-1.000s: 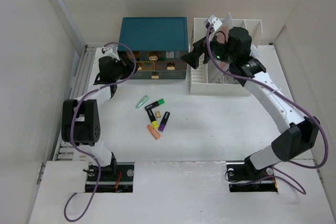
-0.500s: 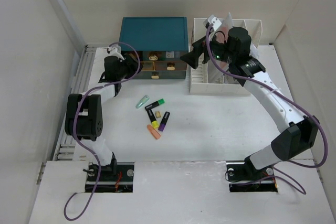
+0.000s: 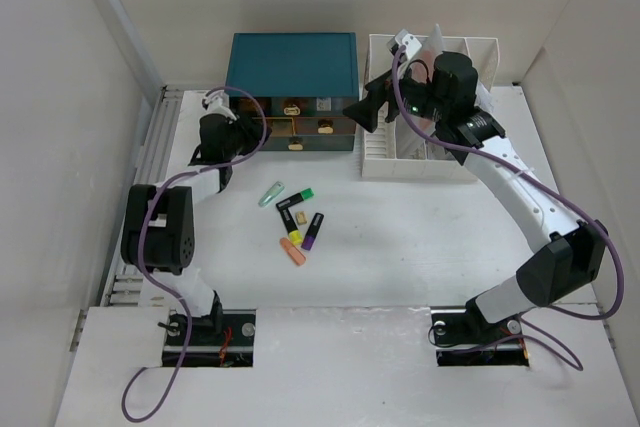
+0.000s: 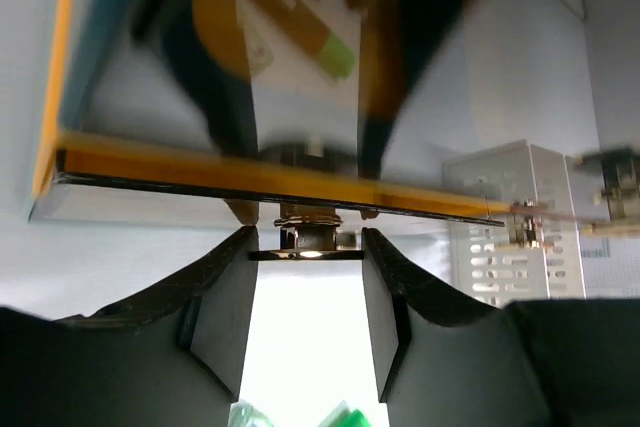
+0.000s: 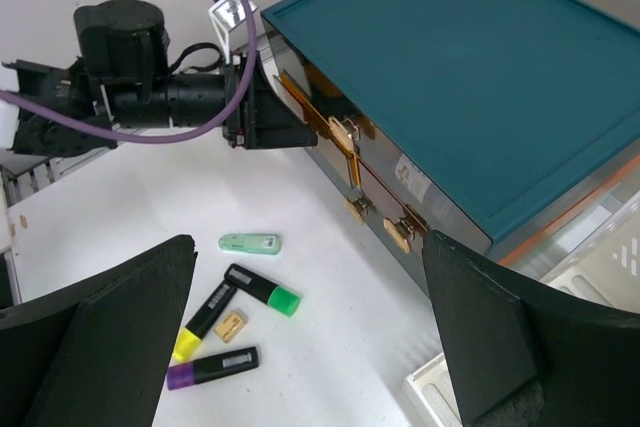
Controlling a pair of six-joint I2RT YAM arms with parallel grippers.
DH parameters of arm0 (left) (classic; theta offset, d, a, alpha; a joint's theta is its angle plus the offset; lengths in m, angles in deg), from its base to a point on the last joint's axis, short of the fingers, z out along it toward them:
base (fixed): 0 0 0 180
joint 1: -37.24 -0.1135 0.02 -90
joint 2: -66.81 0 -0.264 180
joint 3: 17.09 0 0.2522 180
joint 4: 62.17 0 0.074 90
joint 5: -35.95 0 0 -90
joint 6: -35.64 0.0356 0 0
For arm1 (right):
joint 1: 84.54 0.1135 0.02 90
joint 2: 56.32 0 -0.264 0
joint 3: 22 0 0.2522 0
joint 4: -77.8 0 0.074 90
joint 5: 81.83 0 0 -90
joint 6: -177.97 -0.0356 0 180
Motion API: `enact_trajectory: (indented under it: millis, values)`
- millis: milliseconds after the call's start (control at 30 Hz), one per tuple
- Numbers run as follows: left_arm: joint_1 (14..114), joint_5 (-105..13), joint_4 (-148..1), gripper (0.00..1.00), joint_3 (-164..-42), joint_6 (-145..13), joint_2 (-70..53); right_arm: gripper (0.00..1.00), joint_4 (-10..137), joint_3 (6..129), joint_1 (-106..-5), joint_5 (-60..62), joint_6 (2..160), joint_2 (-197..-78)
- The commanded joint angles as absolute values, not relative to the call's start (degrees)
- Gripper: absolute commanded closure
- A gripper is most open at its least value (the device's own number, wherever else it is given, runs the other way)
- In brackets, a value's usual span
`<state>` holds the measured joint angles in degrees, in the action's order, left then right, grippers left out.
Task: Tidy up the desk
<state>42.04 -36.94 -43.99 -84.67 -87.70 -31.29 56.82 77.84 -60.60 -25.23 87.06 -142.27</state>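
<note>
Left wrist — left gripper astride drawer knob, touching it

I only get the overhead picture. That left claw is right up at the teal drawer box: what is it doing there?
Observer: The left wrist camera shows the left gripper with one finger on each side of a small brass drawer knob. Whether it is pinching the knob, I cannot tell.
Operator: And the other claw, near the white tray?
Observer: The right wrist camera shows the right gripper spread wide, with nothing between its fingers.
</note>
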Motion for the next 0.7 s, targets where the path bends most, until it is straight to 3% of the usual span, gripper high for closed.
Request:
enact_trajectory:
  millis: [0,367,433,467,500,533,667]
  values:
    - [42.8,-39.0,-40.1,0.83,-80.8,-89.1,-25.1,0.0,59.9,77.9,-60.8,-27.2,86.3,-142.5]
    - [45.8,-42.2,-39.5,0.83,-70.1,-90.8,-14.8,0.0,61.0,77.4,-60.8,-28.9,85.8,-143.0]
    - [45.8,-42.7,-40.9,0.78,-69.6,-91.4,-14.1,0.0,61.0,77.4,-60.8,-29.4,85.8,-143.0]
    - [45.8,-42.7,-41.0,0.71,-68.9,-91.4,-14.1,0.0,61.0,77.4,-60.8,-29.4,85.8,-143.0]
    - [45.8,-43.3,-41.0,0.54,-68.9,-92.1,-14.1,0.0,61.5,77.4,-60.8,-29.4,85.8,-143.0]
    - [45.8,-43.3,-41.6,0.45,-68.9,-92.1,-14.1,0.0,61.5,77.4,-60.8,-30.0,85.8,-143.0]
    - [45.8,-43.9,-46.3,0.19,-70.5,-92.1,-13.6,0.0,61.5,76.8,-60.8,-31.2,85.8,-143.5]
